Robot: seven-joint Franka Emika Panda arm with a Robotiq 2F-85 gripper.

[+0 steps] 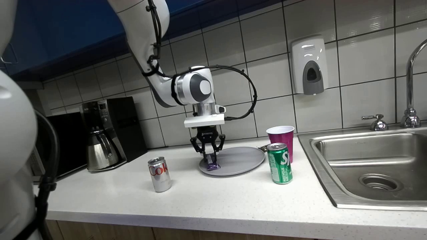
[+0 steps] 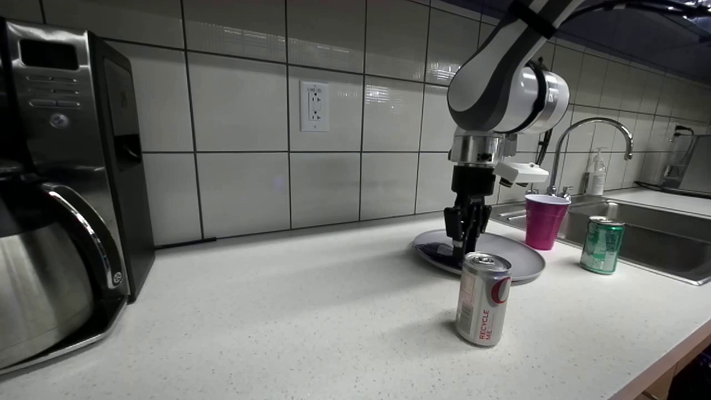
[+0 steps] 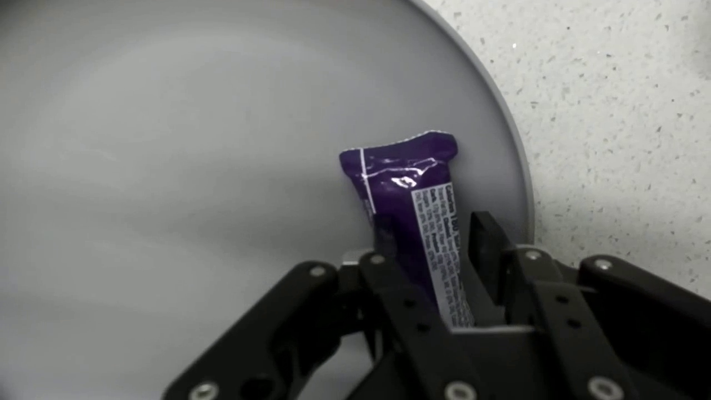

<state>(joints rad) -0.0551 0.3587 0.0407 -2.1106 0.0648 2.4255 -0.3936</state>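
Observation:
A purple wrapped bar point(image 3: 397, 200) with a white printed label lies on a round grey plate point(image 3: 194, 128) near the rim. My black gripper point(image 3: 432, 230) points down over it, its fingers on either side of the bar. A gap shows between the right finger and the bar; the left finger overlaps the bar's edge, and I cannot tell whether it touches. The bar's near end is hidden by the gripper. In the exterior views the gripper point(image 1: 209, 160) is low over the plate point(image 1: 242, 159), with the bar point(image 1: 213, 166) at its fingertips; the bar point(image 2: 436, 251) also shows beside the fingers.
A silver Coke can point(image 1: 159, 175) stands in front of the plate. A green Sprite can point(image 1: 279, 164) and a magenta cup point(image 1: 287, 136) stand between plate and sink point(image 1: 320, 173). A coffee maker point(image 1: 113, 130) stands at the opposite end. A tiled wall point(image 2: 244, 105) runs behind the counter.

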